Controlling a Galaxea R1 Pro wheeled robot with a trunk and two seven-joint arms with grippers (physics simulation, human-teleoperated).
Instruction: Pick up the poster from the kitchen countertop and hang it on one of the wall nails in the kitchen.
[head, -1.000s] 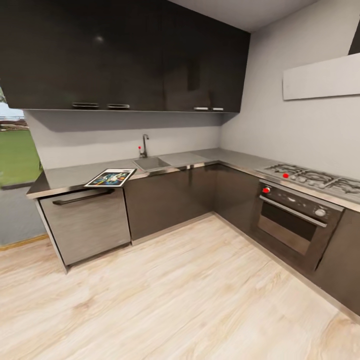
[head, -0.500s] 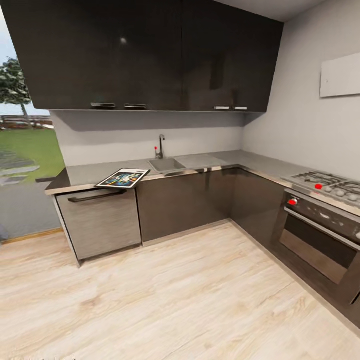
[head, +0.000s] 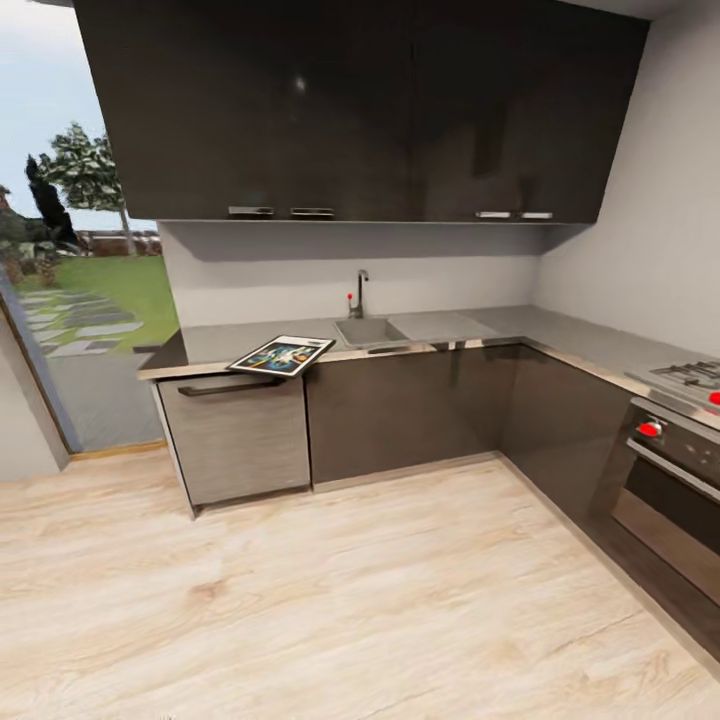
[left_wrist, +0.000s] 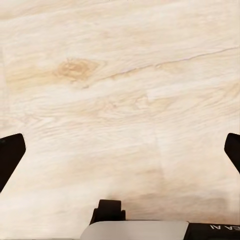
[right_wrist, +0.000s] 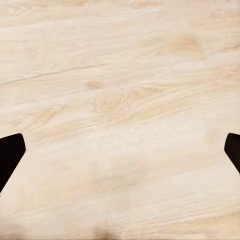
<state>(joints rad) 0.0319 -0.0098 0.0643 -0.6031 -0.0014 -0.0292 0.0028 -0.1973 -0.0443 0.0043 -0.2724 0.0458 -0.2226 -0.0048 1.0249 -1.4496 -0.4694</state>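
Poster (head: 281, 355): you have one, flat on the kitchen countertop (head: 450, 325) near its front edge, beside one sink (head: 368, 331). Your left gripper (left_wrist: 120, 160) and right gripper (right_wrist: 120, 160) both hang spread wide above wood floor (head: 350, 600).

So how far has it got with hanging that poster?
Barely started. Nothing looks done: the poster lies flat on the countertop, left of the sink, one corner over the front edge. In hand: nothing; the left pincer and right pincer are open over bare wood floor, across the room from the counter. Left: drive up, grasp the poster, find a wall nail and hang it.
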